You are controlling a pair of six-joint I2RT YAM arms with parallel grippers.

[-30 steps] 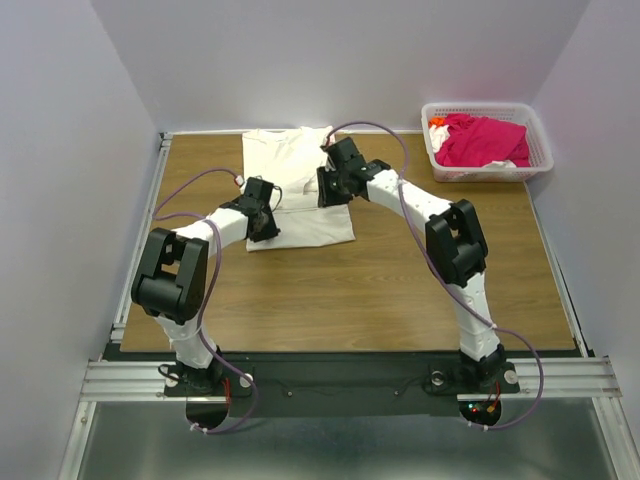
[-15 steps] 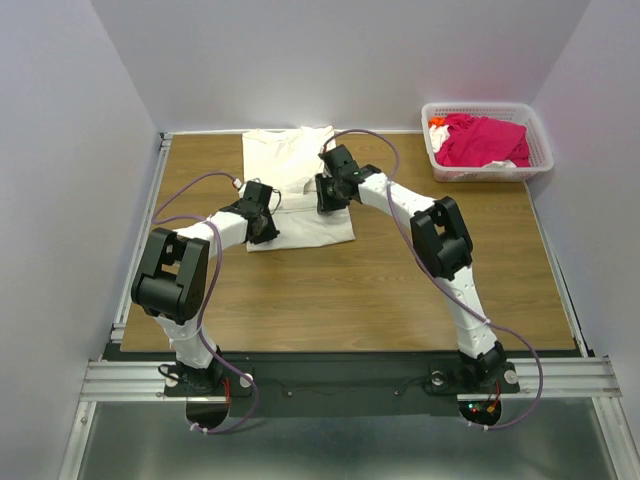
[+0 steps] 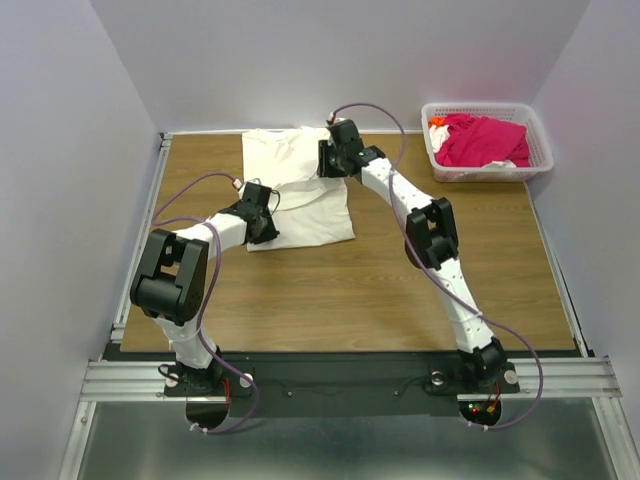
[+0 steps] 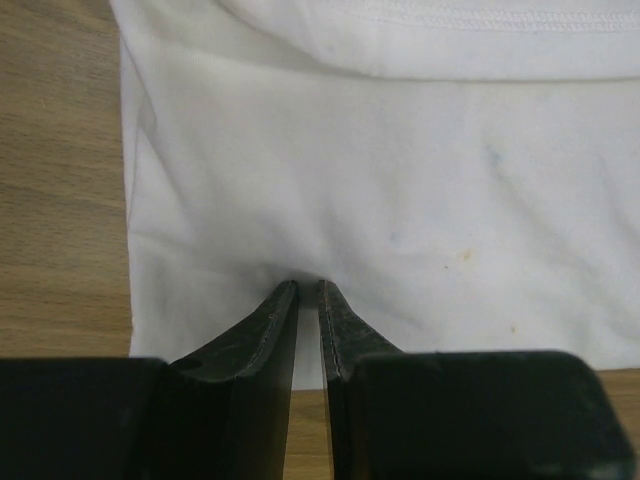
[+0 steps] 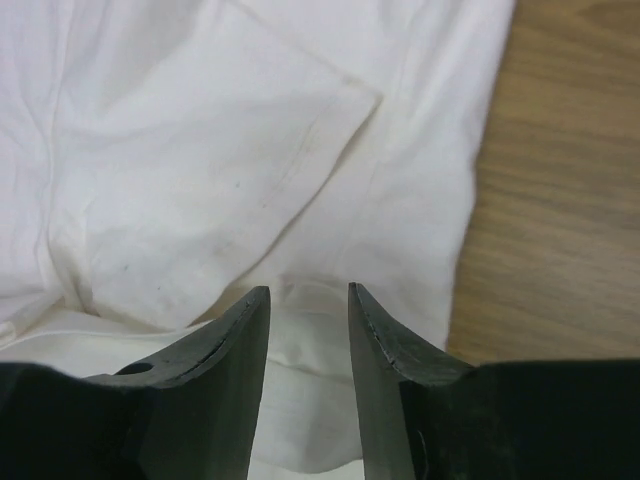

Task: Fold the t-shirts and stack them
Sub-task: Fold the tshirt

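The off-white t-shirt [image 3: 298, 200] lies partly folded on the far left of the table, its lower half doubled up. My left gripper [image 3: 264, 228] is over its near left corner. In the left wrist view the left gripper [image 4: 308, 288] is shut on a puckered pinch of the off-white t-shirt [image 4: 400, 160]. My right gripper [image 3: 330, 165] is over the shirt's far right side. In the right wrist view the right gripper [image 5: 308, 292] stands open, with loose cloth of the t-shirt [image 5: 200, 150] lying between its fingers. The magenta-pink t-shirt [image 3: 482, 140] is bunched in the basket.
A white lattice basket [image 3: 545, 152] stands at the far right corner and holds the pink shirt plus bits of white and orange cloth. Bare wooden table [image 3: 400, 290] lies in front of the shirt. Walls close in on three sides.
My right arm stretched toward the far edge, its gripper moving up along the shirt's right side, and its jaws widened. The left gripper stayed put, pinching the cloth.
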